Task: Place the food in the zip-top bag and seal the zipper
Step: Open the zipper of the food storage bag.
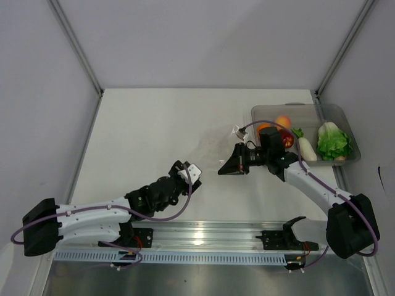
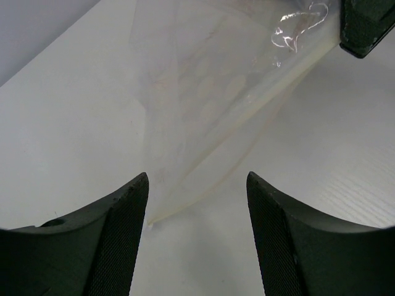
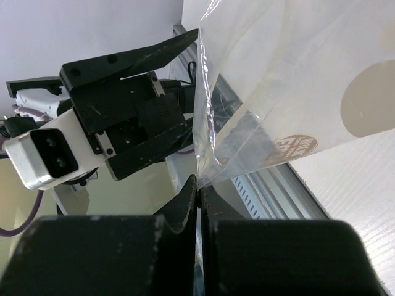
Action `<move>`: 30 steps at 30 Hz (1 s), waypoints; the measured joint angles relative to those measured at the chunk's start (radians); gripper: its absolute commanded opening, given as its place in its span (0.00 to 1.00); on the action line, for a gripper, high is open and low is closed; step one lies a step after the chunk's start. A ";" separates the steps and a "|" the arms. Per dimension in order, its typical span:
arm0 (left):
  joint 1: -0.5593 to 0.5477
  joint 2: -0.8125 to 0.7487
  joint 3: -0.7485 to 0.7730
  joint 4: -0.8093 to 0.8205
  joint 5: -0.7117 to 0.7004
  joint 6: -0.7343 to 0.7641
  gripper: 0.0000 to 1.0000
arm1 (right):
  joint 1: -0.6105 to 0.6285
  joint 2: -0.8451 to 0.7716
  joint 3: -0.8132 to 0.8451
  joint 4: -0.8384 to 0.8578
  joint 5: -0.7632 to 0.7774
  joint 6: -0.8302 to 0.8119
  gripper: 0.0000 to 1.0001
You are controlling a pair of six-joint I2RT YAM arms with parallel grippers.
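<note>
The clear zip-top bag (image 3: 278, 80) hangs above the table between the two grippers. My right gripper (image 3: 199, 188) (image 1: 221, 171) is shut on one edge of its film. A narrow cream strip, apparently the zipper (image 2: 203, 192), runs along the bag's (image 2: 216, 98) lower edge towards the right gripper's finger (image 2: 364, 24). My left gripper (image 2: 197, 179) (image 1: 187, 174) is open just short of the bag's near corner, holding nothing. The food lies in a clear tray (image 1: 262, 111) at the right: orange (image 1: 283, 121), dark red fruit (image 1: 286, 139), white radish (image 1: 307, 150), cabbage (image 1: 333, 140).
The rigid tray stands at the table's right edge, just behind the right arm. Grey walls close in the table on the left, back and right. A metal rail (image 1: 203, 237) with both arm bases runs along the near edge.
</note>
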 measured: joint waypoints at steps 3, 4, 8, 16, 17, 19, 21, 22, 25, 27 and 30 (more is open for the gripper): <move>0.000 0.028 -0.005 0.019 -0.011 0.006 0.68 | -0.002 -0.005 0.000 0.002 -0.003 0.004 0.00; 0.000 0.050 -0.005 0.031 -0.017 0.010 0.68 | -0.003 -0.008 0.000 0.002 -0.005 0.004 0.00; 0.000 0.147 -0.003 0.061 -0.046 0.036 0.68 | -0.004 -0.025 -0.002 0.002 -0.009 0.005 0.00; 0.000 0.245 0.037 0.071 -0.071 0.067 0.66 | -0.004 -0.062 -0.016 -0.014 -0.008 0.002 0.00; -0.001 0.233 0.037 0.070 -0.066 0.067 0.66 | -0.004 -0.064 -0.016 -0.019 -0.008 -0.001 0.00; -0.001 0.185 0.037 0.065 -0.042 0.063 0.66 | -0.004 -0.068 -0.017 -0.027 -0.008 -0.005 0.00; -0.001 0.144 0.035 0.059 -0.027 0.058 0.66 | -0.005 -0.069 -0.021 -0.030 -0.008 -0.007 0.00; -0.001 0.110 0.032 0.059 -0.018 0.053 0.66 | -0.006 -0.069 -0.024 -0.030 -0.008 -0.008 0.00; -0.001 0.017 0.016 0.055 0.001 0.048 0.66 | -0.006 -0.069 -0.032 -0.030 -0.008 -0.008 0.00; -0.001 -0.022 0.011 0.046 0.007 0.047 0.66 | -0.006 -0.069 -0.033 -0.029 -0.008 -0.008 0.00; 0.000 -0.026 0.011 0.034 0.008 0.048 0.66 | -0.006 -0.069 -0.033 -0.027 -0.008 -0.007 0.00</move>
